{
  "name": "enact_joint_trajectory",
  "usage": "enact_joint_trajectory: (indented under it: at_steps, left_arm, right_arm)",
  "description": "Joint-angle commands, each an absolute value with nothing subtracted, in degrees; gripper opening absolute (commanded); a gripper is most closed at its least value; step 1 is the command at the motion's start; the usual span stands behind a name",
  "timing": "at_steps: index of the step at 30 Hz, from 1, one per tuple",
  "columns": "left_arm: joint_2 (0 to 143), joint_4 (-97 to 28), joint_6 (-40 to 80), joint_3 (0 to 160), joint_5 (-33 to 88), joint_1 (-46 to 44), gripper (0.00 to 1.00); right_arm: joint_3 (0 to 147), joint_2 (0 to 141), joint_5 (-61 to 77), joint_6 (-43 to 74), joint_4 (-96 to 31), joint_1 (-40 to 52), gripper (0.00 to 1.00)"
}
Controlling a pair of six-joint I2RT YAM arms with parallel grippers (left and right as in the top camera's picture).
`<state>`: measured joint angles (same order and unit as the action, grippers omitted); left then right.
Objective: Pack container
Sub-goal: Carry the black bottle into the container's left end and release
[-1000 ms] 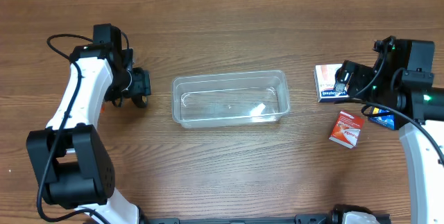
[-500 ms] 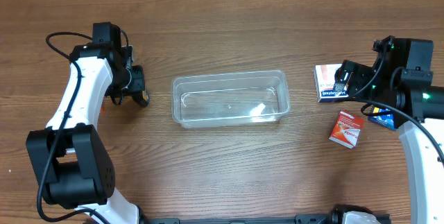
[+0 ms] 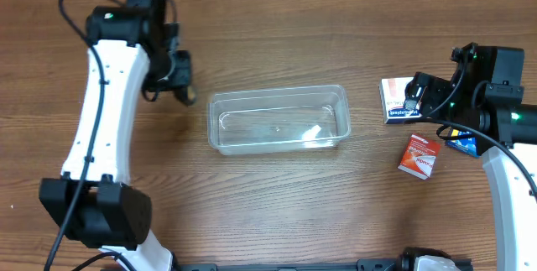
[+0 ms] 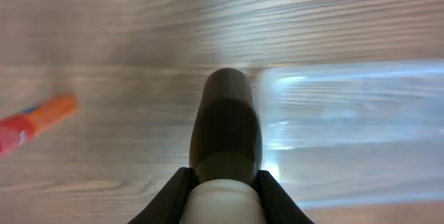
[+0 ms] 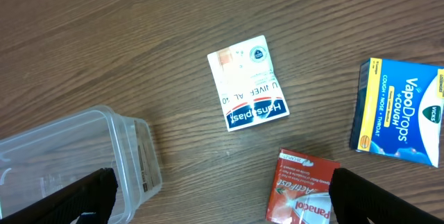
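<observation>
The container, a clear empty rectangular tub, sits mid-table; it also shows in the left wrist view and the right wrist view. My left gripper hangs above the wood just left of the tub's far left corner. It is shut on a dark bottle with a white ribbed cap, the jaws pressing both sides near the cap. My right gripper stands open and empty right of the tub, over a white box.
A red Panadol box and a blue VapoDrops box lie near the right arm. The white box lies beside them. A red-orange bottle lies on the wood to the left of the dark one.
My left gripper shut on the dark bottle, then rose and swung toward the far side and a little right. The right arm has not moved.
</observation>
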<state>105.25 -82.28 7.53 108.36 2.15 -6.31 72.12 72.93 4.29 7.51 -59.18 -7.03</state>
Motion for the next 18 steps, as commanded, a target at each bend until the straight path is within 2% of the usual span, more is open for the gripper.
enact_joint_trajectory:
  at_steps: [1, 6, 14, 18]
  left_arm:
    - [105.2, -84.0, 11.9, 114.0, 2.6, -13.9, 0.04]
    - [105.4, -82.0, 18.0, 110.2, 2.3, -19.2, 0.04]
    - [105.6, -72.5, 22.4, 98.4, 2.1, -19.1, 0.04]
    - [105.6, -69.6, 25.8, 94.2, -3.5, -19.1, 0.04]
  right_arm:
    - [73.2, 72.8, 4.6, 8.0, -58.9, -7.2, 1.00]
    - [73.2, 72.8, 4.6, 8.0, -58.8, -7.2, 1.00]
    - [73.2, 72.8, 4.6, 8.0, -58.8, -7.2, 1.00]
    - [73.2, 72.8, 4.6, 8.0, -58.9, -7.2, 1.00]
